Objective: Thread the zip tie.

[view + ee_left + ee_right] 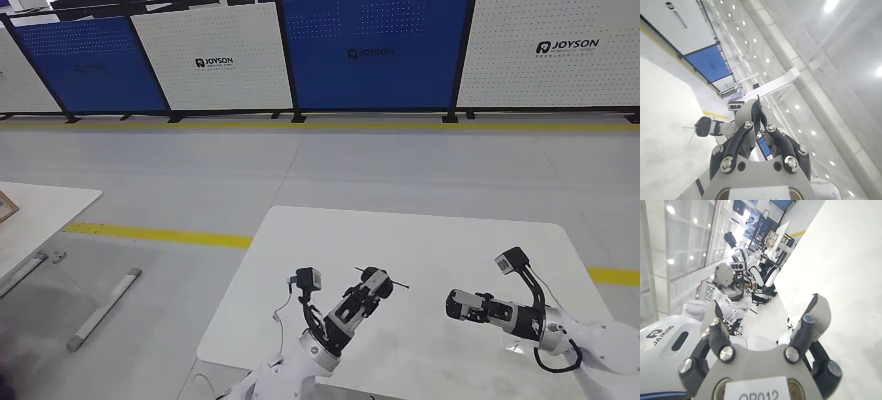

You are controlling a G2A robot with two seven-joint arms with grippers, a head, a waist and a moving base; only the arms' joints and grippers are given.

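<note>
two grippers, one zip tie. my left gripper [378,281] hangs over the near part of the white table [420,235], fingers pinched together on the zip tie [399,285]. the tie is a thin, straight black strip that lies crosswise in the grip, above the table, with an end poking out on either side. my right gripper [451,304] hovers over the table's near right part, well apart from the tie, fingers spread wide. beyond the table's far edge runs one yellow floor line [160,235], then two blue pegboard panels [375,55] among white ones.
</note>
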